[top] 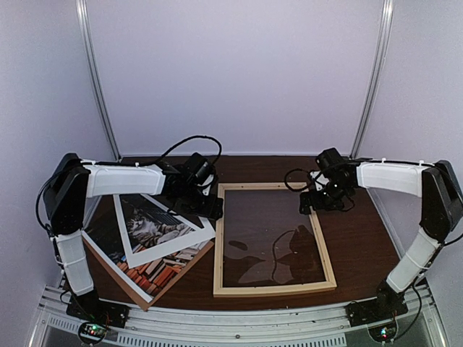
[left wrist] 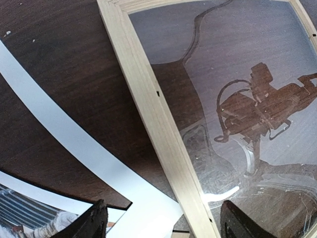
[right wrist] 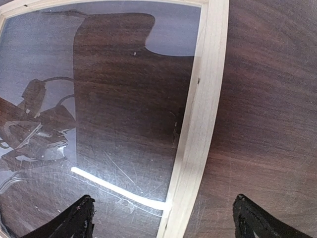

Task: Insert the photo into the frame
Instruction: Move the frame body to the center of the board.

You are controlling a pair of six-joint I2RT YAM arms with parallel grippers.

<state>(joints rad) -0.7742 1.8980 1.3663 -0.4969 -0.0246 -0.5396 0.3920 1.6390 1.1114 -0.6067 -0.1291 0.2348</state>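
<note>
In the top view, the left arm (top: 119,179) and right arm (top: 387,177) rise from their bases at the near edge and bend inward over the dark table (top: 354,238). The frame (top: 275,290) lies flat between the two tools, its clear pane mirroring them. The left gripper (top: 210,206) hangs over the far end of the frame's left rail. The right gripper (top: 311,202) hangs over the far part of the right rail. The photo (top: 163,271) lies outside the frame, to the left of the left gripper and nearer the bases. A white mat border (top: 170,249) lies askew on top of it.

From the left wrist, two dark fingertips (left wrist: 96,220) sit at the bottom edge, spread wide. The left gripper (left wrist: 166,223) is released and holds nothing. Below it, the frame's rail (left wrist: 153,104) runs diagonally. The mat border's (left wrist: 64,134) corner reaches in under the left finger, just beside the rail. A sliver of the photo (left wrist: 20,213) shows outside that finger.

From the right wrist, the fingertips (right wrist: 79,220) are again far apart. The right gripper (right wrist: 168,220) is released and empty. It straddles the frame's rail (right wrist: 205,99), with pane under one finger and bare table (right wrist: 267,99) under the other.
</note>
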